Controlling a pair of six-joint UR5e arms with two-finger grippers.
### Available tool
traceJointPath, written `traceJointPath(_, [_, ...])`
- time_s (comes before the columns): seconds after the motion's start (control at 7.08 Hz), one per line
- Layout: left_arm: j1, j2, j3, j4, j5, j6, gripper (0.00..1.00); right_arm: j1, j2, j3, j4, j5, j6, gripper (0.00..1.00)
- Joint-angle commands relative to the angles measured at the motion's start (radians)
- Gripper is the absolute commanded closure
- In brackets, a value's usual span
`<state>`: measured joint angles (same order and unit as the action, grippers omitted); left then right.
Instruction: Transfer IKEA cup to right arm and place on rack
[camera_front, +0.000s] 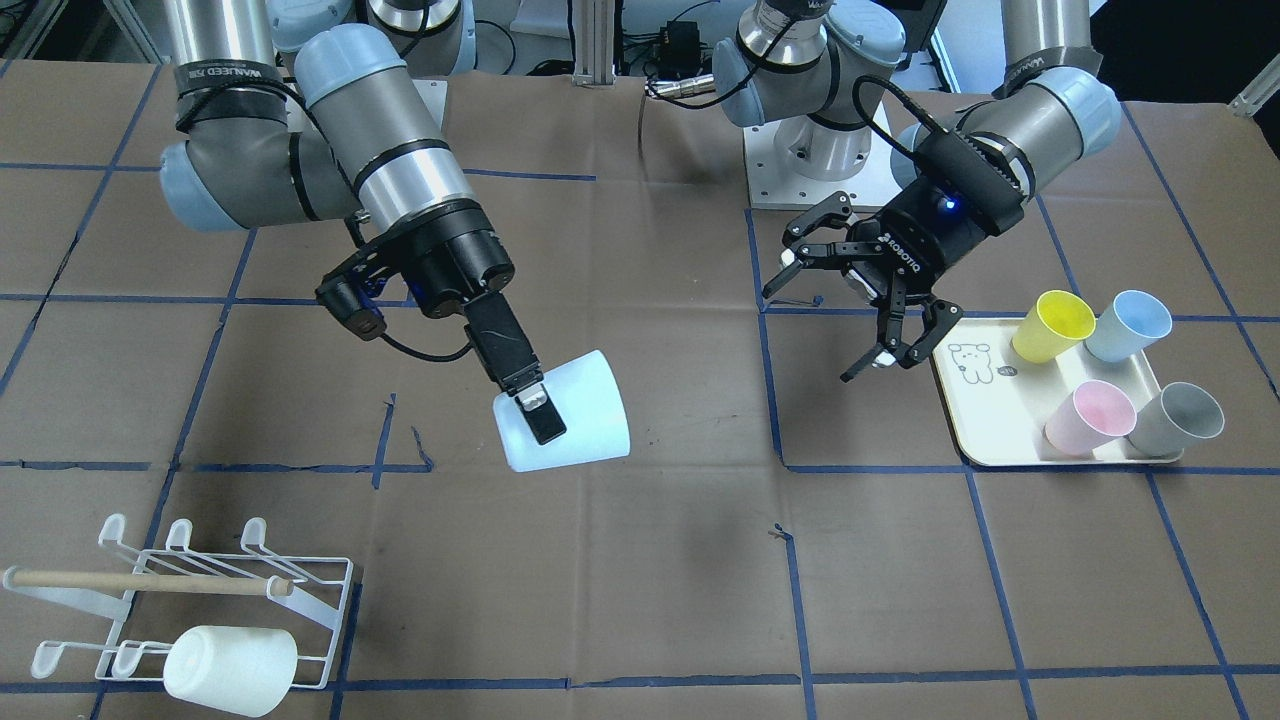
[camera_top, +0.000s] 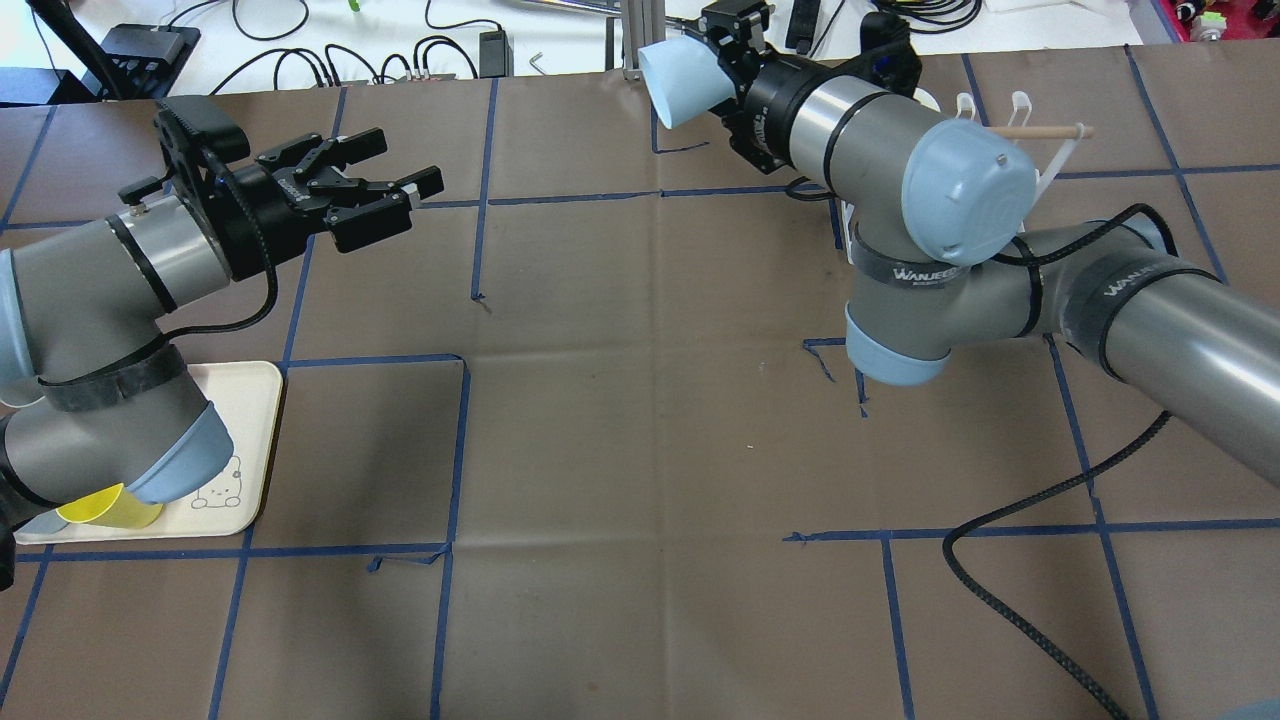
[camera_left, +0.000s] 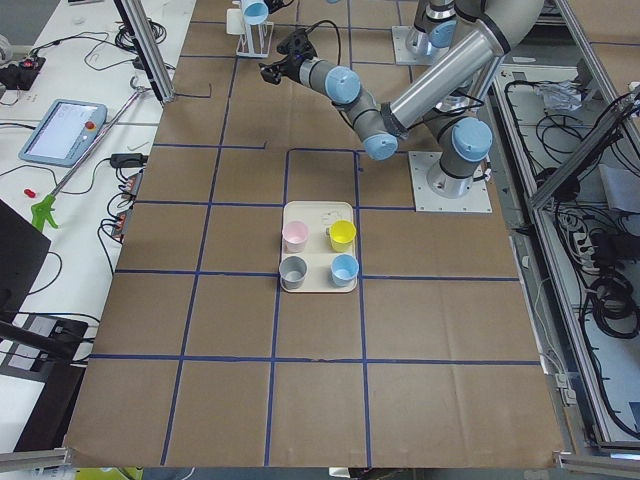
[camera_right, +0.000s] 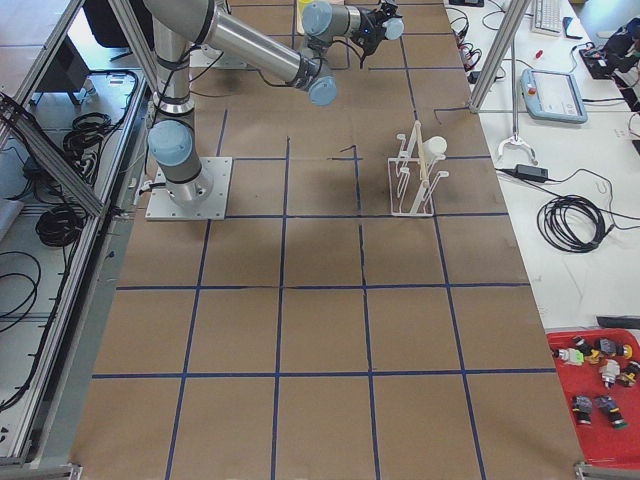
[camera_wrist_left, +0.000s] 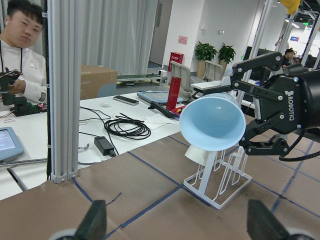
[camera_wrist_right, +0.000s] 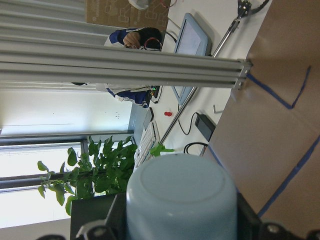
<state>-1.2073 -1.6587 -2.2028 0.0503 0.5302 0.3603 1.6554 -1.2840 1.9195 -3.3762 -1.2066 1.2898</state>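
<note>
Carrying step, I'd say: right tool (camera_front: 535, 408) pinches the pale blue plastic cup (camera_front: 590, 425) mid-air; left tool (camera_front: 832, 310) gapes empty. Go mouth-down onto a free prong of the near-left white wire rack (camera_front: 150, 580).

Cream tray (camera_front: 990, 420), black bear doodle (camera_front: 968, 362). On tray: yellow cup (camera_front: 1052, 326), light blue cup (camera_front: 1128, 326), pink cup (camera_front: 1090, 416), grey cup (camera_front: 1177, 419). Off tray: IKEA cup (camera_front: 580, 420) pale blue; rack (camera_front: 190, 610) white, dowel (camera_front: 140, 581) light wood, white cup (camera_front: 230, 668). Table (camera_front: 650, 590) brown, blue tape grid (camera_front: 600, 684).
</note>
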Motion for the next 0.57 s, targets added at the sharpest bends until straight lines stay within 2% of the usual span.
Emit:
traceJointPath(0.0, [-0.009, -0.009, 0.082, -0.088, 0.240, -0.147, 0.01, -0.097, -0.001, 0.001, 0.001, -0.016, -0.299, 0.92])
traceJointPath(0.14, [-0.032, 0.002, 0.119, -0.244, 0.384, -0.149, 0.01, -0.127, -0.006, 0.001, 0.012, -0.039, -0.449, 0.91])
traceJointPath(0.28, [-0.088, 0.007, 0.173, -0.371, 0.577, -0.188, 0.01, -0.162, -0.008, -0.002, 0.012, -0.089, -0.578, 0.92])
traceJointPath(0.42, [-0.177, 0.022, 0.266, -0.599, 0.776, -0.272, 0.01, -0.214, -0.008, -0.005, 0.012, -0.093, -0.722, 0.92])
